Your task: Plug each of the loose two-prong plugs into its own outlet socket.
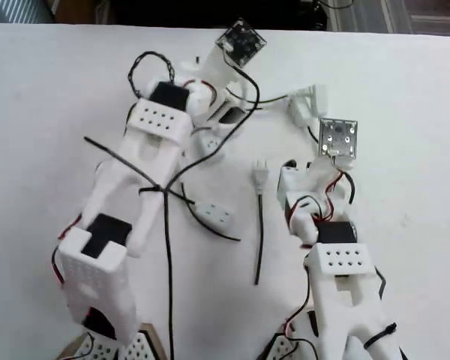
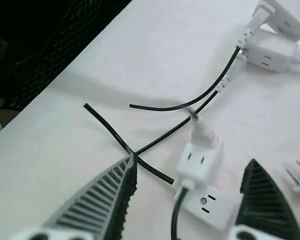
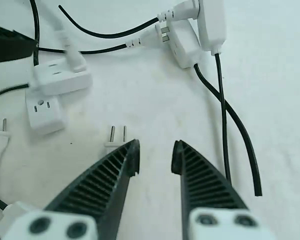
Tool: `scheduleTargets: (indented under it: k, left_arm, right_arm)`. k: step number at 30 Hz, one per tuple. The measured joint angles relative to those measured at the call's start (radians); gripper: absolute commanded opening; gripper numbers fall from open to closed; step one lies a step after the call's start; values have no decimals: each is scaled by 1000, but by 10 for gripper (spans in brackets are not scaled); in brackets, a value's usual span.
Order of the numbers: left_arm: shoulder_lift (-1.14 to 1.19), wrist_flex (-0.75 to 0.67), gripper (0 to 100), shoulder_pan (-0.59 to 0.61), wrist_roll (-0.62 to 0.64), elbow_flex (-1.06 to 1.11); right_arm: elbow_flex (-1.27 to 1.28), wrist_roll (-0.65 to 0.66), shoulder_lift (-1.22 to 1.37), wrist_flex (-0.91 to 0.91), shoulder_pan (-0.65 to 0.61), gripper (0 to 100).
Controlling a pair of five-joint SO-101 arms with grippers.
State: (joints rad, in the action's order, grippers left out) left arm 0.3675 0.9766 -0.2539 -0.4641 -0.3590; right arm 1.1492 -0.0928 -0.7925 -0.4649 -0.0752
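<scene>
- Right gripper (image 3: 156,146) hangs low over the table (image 1: 405,90), its fingers a little apart with nothing between them.
- One loose plug (image 3: 115,141) lies just beside one of its fingers, prongs pointing away from the gripper.
- Second loose plug (image 1: 259,174) lies between the two arms, its black cable (image 1: 259,240) trailing back.
- Left gripper (image 2: 192,162) stands spread wide over a white outlet block (image 2: 197,160) with a plug seated in it.
- Another outlet block (image 1: 214,214) lies near the left arm.

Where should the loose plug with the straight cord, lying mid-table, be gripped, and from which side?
Grip the plug by its white body behind the prongs, from above, pinching its sides. It lies flat, prongs pointing to the far side and cord trailing back, so the prongs stay free.
</scene>
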Motion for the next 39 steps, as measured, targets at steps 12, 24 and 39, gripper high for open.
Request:
scheduleTargets:
  k: [12, 24, 39]
  left_arm:
    - [0, 496, 290, 54, 0, -305]
    - [-75, 802, 290, 124, 40, -416]
    - [-835, 597, 290, 402, 48, 385]
  right_arm:
    - [0, 0, 0, 0, -2, 105]
    - [-106, 11, 0, -236, -72, 105]
    - [-313, 129, 0, -497, -330, 104]
